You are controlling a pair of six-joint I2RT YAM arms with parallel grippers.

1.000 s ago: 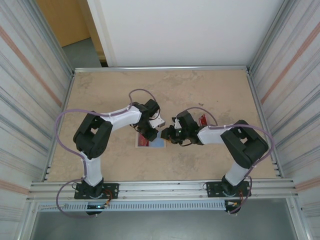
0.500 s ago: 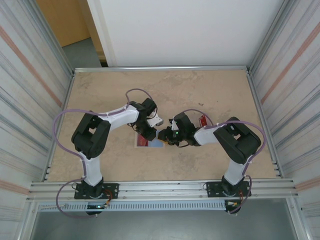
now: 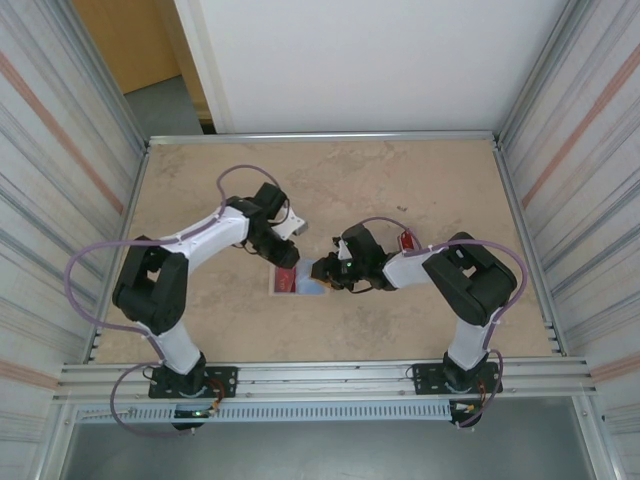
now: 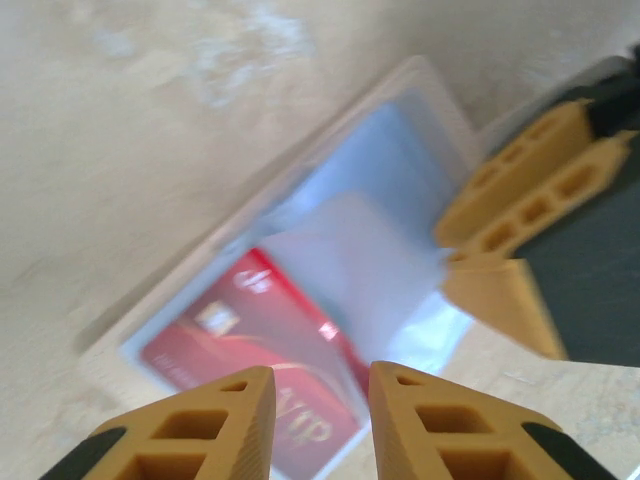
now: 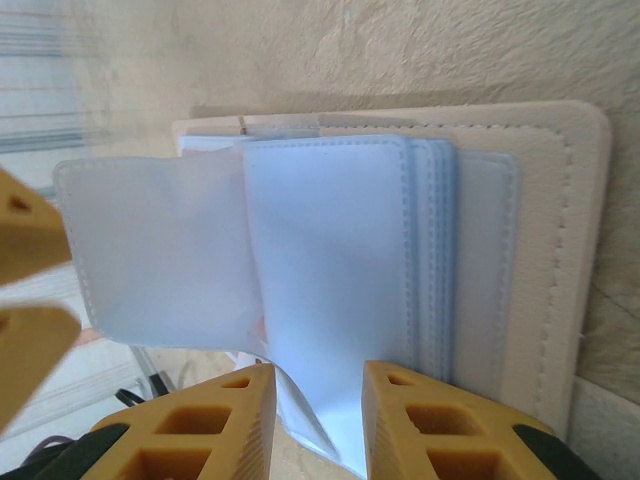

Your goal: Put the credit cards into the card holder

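The card holder (image 3: 312, 284) lies open on the table between the arms, beige outside (image 5: 570, 250) with pale blue pockets (image 4: 370, 220). One red credit card (image 3: 286, 282) sits in its left half, printed face showing (image 4: 240, 335). My left gripper (image 3: 287, 254) hovers just beyond that half, open (image 4: 322, 385), with nothing between its fingers. At the holder's right edge my right gripper (image 3: 326, 272) stands slightly open (image 5: 318, 385). A pale blue pocket leaf (image 5: 160, 250) curls up between its fingers. Another red credit card (image 3: 407, 242) lies on the table beside the right forearm.
The tan table (image 3: 420, 180) is fenced by a metal rail and ribbed side walls (image 3: 570, 200). In the left wrist view the right gripper's fingers (image 4: 520, 180) reach in from the right, close to the pockets. The left gripper's fingers (image 5: 25, 235) show at the right wrist view's left edge.
The left arm has drawn back up and to the left off the card holder and its jaws have parted, leaving the red card in the holder. The right gripper has edged left.
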